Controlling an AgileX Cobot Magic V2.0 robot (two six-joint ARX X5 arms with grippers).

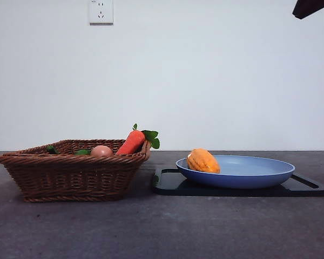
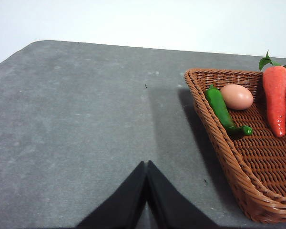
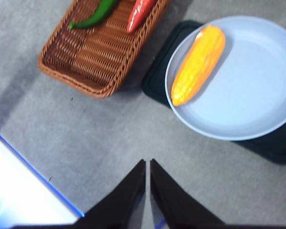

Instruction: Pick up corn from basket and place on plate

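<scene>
1. Yellow-orange ribbed toy corn (image 3: 199, 64) lies on its side in the round light-blue plastic plate (image 3: 257, 95), against the rim nearest the dark-brown woven wicker basket (image 1: 70, 175). The plate sits on a flat black tray (image 1: 305, 186).
2. Judgement: placement looks complete; the step in hand is retreat. Withdraw straight and clear of plate and basket so the corn is not disturbed.
3. Right tool (image 3: 148, 164): high above the grey tabletop (image 3: 109, 143), near the plate; jaws nearly together, holding nothing.
4. Left tool (image 2: 147, 167): beside the basket, jaws pressed together, empty.
</scene>
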